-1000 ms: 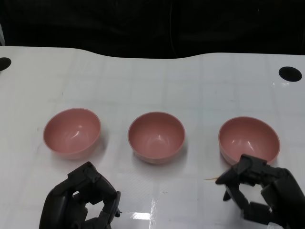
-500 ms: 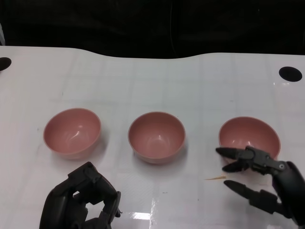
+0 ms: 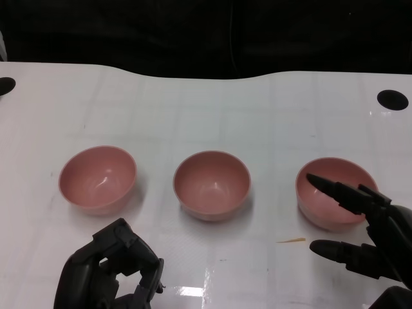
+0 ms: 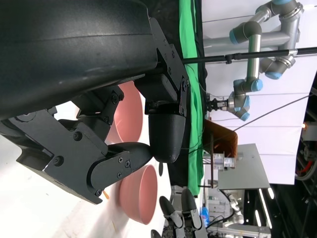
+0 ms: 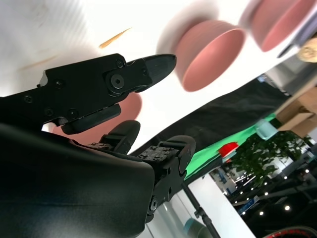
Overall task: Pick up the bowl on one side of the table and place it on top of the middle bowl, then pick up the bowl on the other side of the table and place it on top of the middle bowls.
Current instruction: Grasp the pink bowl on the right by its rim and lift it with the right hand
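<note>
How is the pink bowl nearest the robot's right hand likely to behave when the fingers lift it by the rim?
The right bowl keeps a crisp round rim, so it is probably stiff. Its glossy inner surface suggests it may slip between the fingers of the right hand. Its rounded underside narrows toward the table, so a sideways nudge might rock or tip it.

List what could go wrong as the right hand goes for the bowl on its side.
1. The right hand is open, with one of its fingers over the right pink round bowl and another outside it; closing on the smooth rim alone may tip the bowl or let it slip.
2. A small orange sliver lies on the white table beside that bowl, where the lower finger might sweep it.
</note>
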